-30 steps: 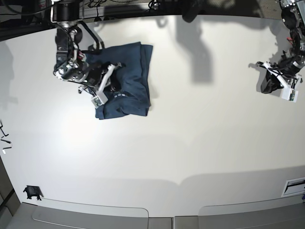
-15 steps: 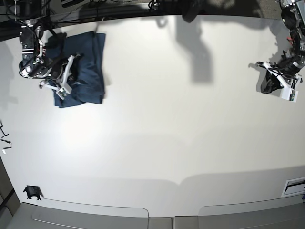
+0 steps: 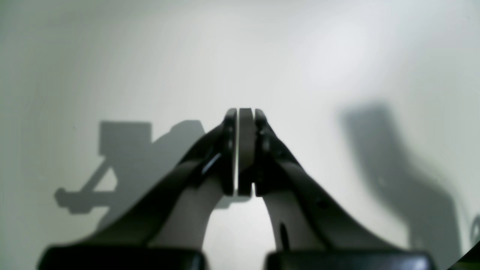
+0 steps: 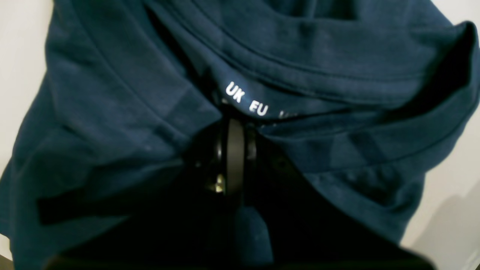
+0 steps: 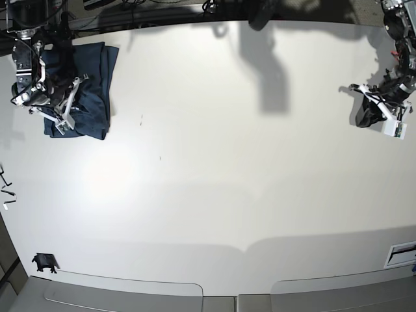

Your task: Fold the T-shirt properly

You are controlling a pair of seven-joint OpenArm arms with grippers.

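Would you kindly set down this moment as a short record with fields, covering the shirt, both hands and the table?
shirt: dark navy T-shirt, folded into a compact bundle at the table's far corner on the base view's left
print: white letters "UK EU" show inside the neck
right hand: shut on the T-shirt, fabric bunched around it
left hand: shut, holding nothing, over bare table at the opposite side
table: white surface, shadows of the arms on it

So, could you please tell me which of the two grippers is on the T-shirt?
The right gripper, shut on the T-shirt; the left gripper is over bare table.
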